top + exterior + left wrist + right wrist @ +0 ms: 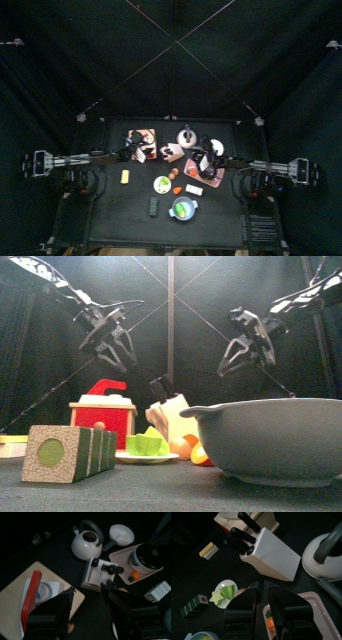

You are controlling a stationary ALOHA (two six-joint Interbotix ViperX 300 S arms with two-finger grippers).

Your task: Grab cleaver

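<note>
1. Black handles (238, 538) stick out of the white knife block (271, 554). I judge the cleaver to be one of them, though I cannot tell which from here. The block stands near the middle of the table, toward the back edge.
2. My left gripper (87, 591) hangs above the table on the left side of the block. Its fingers are spread wide and hold nothing.
3. My right gripper (262, 589) hovers on the block's right side and carries nothing. It is released.
4. First risk: picking the wrong handle. They sit close together and look alike, so a hasty reach could draw out a different knife.
5. Second risk: the block itself. It looks light, and a pull that is not in line with the slot could tip it or drag it along with the blade. That gets likelier if my other arm does not steady it.
6. Third risk: the neighbours. The white kettle (87, 543) stands just beside the block toward the back edge, and a pink tray (123, 559) is near it. A wide swing could knock either one.
7. Fourth risk: my two arms meeting. Both are aimed at the same spot from opposite sides of the table.
8. The grey bowl (267, 436) sits at the front edge, well clear of the reach.
</note>
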